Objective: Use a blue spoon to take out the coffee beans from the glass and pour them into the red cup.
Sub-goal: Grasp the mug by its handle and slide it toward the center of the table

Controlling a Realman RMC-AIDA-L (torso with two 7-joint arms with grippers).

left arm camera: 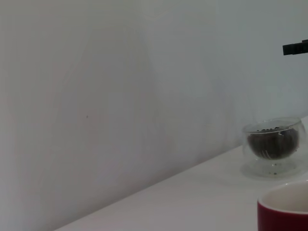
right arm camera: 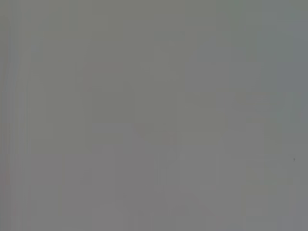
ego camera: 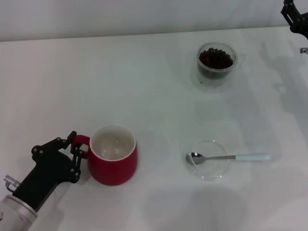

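Here the left gripper (ego camera: 77,153) was closed on the handle of the red cup (ego camera: 114,155) on the worktop (ego camera: 154,96). The blue spoon (ego camera: 226,157) lay across the saucer (ego camera: 208,160); the coffee beans (ego camera: 216,57) filled the glass (ego camera: 216,62) farther back. The right gripper (ego camera: 294,17) was at the far right edge; its opening I could not tell.

You get bright, even overhead light on the white tabletop (ego camera: 154,86), with soft faint shadows beside the red cup (ego camera: 113,155) and the glass (ego camera: 216,61). Your left wrist view is hazy; your right wrist view is a flat grey blur.
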